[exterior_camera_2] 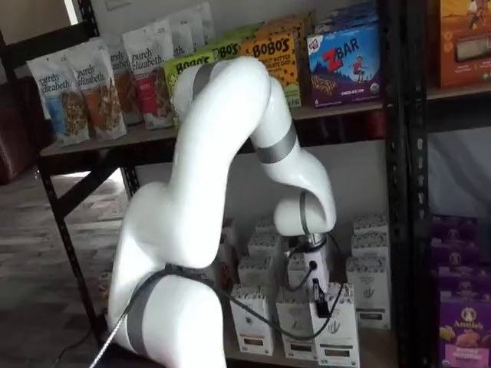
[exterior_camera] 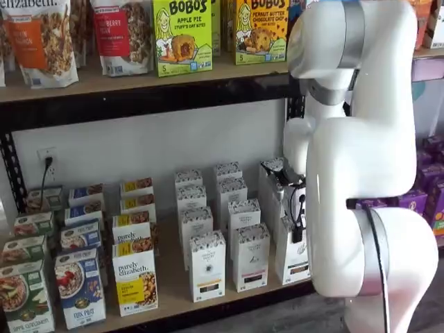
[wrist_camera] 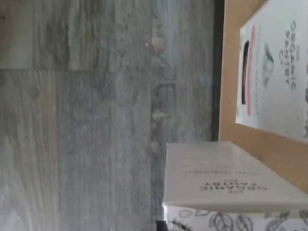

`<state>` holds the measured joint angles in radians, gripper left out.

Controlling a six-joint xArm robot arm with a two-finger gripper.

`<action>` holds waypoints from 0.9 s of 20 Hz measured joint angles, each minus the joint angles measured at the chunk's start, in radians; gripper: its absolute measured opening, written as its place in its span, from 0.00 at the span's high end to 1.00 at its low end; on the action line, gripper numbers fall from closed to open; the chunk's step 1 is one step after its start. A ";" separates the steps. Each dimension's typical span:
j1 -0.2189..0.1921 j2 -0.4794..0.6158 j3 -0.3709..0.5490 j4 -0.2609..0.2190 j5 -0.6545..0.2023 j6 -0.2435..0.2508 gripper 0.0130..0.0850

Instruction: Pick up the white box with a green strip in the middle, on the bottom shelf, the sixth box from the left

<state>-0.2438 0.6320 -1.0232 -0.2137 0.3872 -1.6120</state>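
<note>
The white box with a green strip (exterior_camera: 293, 260) stands at the front right of the bottom shelf (exterior_camera: 173, 300), speckled pattern around its top. In both shelf views my gripper (exterior_camera: 298, 218) comes down onto its upper part, and one black finger (exterior_camera_2: 316, 295) lies against the carton (exterior_camera_2: 341, 333); the fingers are closed on it. The wrist view shows this box (wrist_camera: 226, 178) very close, reaching out past the tan shelf board (wrist_camera: 269, 144) over the floor. My white arm hides the box's right side in a shelf view.
Like white cartons (exterior_camera: 207, 267) (exterior_camera: 250, 257) stand in rows to the left, then purely elizabeth boxes (exterior_camera: 134, 277). Another carton (wrist_camera: 269, 72) with a pink strip stands on the board. A black rack post (exterior_camera_2: 399, 192) and purple boxes (exterior_camera_2: 460, 307) are to the right. Bobo's boxes (exterior_camera: 182, 35) stand on the shelf above.
</note>
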 joint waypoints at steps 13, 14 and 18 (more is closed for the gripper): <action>0.071 -0.421 0.335 -0.006 0.088 0.070 0.50; 0.077 -0.448 0.350 -0.004 0.101 0.074 0.50; 0.111 -0.559 0.392 0.034 0.193 0.069 0.50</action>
<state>-0.1327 0.0728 -0.6316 -0.1795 0.5797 -1.5433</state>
